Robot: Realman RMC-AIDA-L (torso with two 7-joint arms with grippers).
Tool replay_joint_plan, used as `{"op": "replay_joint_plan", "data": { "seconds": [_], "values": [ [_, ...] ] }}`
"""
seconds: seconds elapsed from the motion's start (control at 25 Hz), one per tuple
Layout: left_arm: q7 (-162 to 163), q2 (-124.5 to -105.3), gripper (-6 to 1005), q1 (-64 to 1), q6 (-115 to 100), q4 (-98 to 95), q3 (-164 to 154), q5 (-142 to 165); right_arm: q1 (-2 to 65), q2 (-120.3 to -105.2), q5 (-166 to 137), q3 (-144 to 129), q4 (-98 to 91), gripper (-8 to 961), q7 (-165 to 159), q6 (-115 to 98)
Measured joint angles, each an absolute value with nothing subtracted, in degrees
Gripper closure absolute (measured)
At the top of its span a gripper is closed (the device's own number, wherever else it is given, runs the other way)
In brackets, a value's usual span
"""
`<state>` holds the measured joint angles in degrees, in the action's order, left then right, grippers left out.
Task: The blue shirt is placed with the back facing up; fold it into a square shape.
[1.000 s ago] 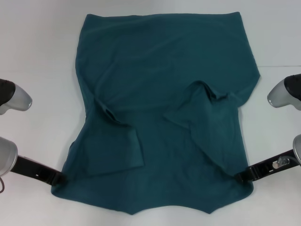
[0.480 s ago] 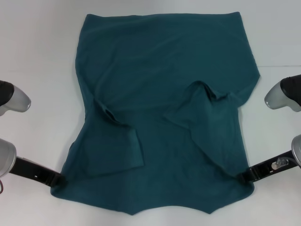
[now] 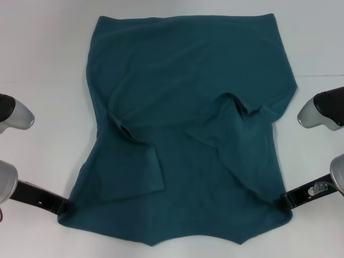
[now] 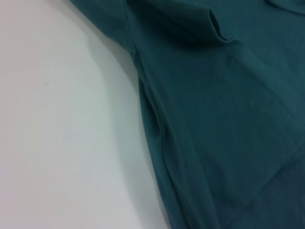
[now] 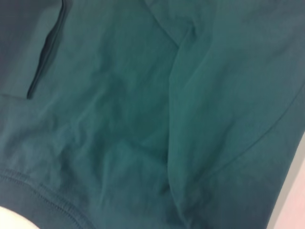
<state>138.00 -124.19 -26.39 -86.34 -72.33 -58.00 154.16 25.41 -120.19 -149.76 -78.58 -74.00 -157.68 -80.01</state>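
Note:
The blue shirt [image 3: 188,80] lies spread on the white table [image 3: 43,54], with its left sleeve [image 3: 131,172] and right sleeve [image 3: 236,126] folded in over the body. My left gripper [image 3: 64,206] is shut on the shirt's near-left corner. My right gripper [image 3: 280,202] is shut on the near-right corner. Both corners are drawn out into points toward the arms. The left wrist view shows the shirt's side edge [image 4: 157,133] against bare table [image 4: 57,119]. Teal shirt fabric [image 5: 143,119] and a hem mostly fill the right wrist view. Neither wrist view shows fingers.
The silver-and-black elbow of the left arm [image 3: 16,115] and that of the right arm [image 3: 322,110] hang over the table on either side of the shirt. White table surface runs along both sides and behind the shirt.
The left gripper has slid slightly outward and toward me, taking the near-left corner with it. Both elbows have shifted a little. The shirt's body has not moved.

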Motion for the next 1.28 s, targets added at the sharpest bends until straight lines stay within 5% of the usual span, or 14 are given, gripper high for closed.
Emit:
{"op": "replay_joint_plan", "data": {
  "seconds": [0.52,1.28],
  "values": [
    [137.8,-124.19,953,-26.3,-86.1,-72.2,-58.0,154.2,23.2,-120.06,-149.4,-78.4,-76.6,948,-155.1,-79.5],
    [137.3,-124.19,954,-26.3,-85.9,-72.2,-57.8,154.2,11.1,-120.45,-141.6,-72.8,-86.9,949,-149.5,-82.1]
  ]
}}
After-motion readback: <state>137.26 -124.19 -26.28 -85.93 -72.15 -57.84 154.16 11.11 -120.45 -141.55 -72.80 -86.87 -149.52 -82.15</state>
